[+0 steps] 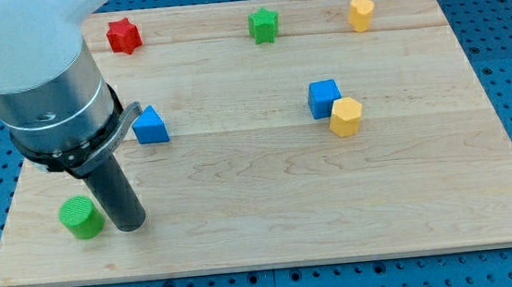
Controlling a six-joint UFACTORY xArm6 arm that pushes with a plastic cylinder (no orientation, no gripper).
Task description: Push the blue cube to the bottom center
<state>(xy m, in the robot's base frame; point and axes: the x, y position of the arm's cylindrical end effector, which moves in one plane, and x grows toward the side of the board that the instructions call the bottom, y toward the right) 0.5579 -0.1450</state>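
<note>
Our tip (131, 227) sat beside the green cylinder (80, 217), at its 3 o'clock; bare rod, no fingers; blue cube (324, 98) far off at 2 o'clock, touching the yellow block (346, 116), unpushed.

My tip (131, 226) stands just right of the cylinder (80, 217), far left of the cube (324, 98) touching the hexagonal block (346, 116).
</note>
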